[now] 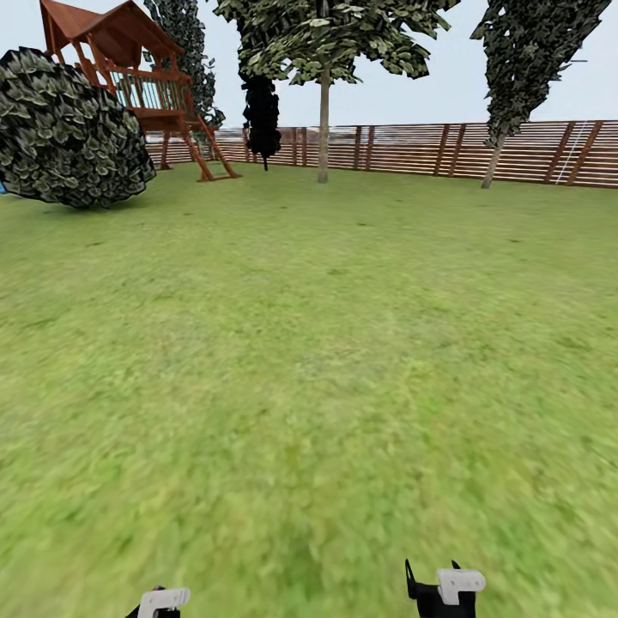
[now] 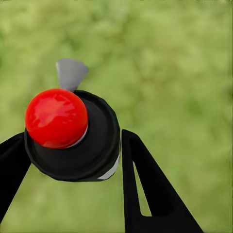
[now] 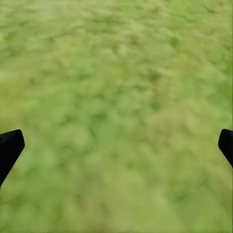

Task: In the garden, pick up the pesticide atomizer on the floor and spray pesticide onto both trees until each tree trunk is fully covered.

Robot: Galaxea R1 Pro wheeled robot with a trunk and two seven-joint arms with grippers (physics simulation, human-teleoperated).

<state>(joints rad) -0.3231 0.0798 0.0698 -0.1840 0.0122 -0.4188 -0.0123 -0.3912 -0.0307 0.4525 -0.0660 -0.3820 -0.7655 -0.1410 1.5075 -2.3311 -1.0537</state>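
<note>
Green lawn (image 1: 309, 360) is stretching from my base to a brown slatted fence (image 1: 403, 148) that is running across the far edge from about 11 to 2 o'clock. Two trees are standing before that fence: one tree (image 1: 324, 129) at 12 o'clock with a pale straight trunk under a ragged dark crown, and a second tree (image 1: 493, 159) at about 1 o'clock, its trunk leaning slightly. A black conifer (image 1: 261, 116) is showing just left of the first trunk. A red-brown wooden play tower (image 1: 137, 77) is standing at 11 o'clock, and a large round bush (image 1: 73, 129) is sitting at about 10 o'clock.

I am seeing the left gripper (image 2: 73, 145) pinching the pesticide atomizer (image 2: 73, 133): its two black fingers are pressing against opposite sides of a black round body topped by a glossy red ball, with a grey nozzle tip pointing away over the grass. In the head view, part of the left gripper (image 1: 161, 599) is appearing at 7 o'clock, at the frame's lower edge, and the right gripper (image 1: 445, 588) at 5 o'clock.

I am seeing the right gripper's fingertips (image 3: 9, 145) spread wide apart at opposite edges of its wrist view, with blurred grass between them.
</note>
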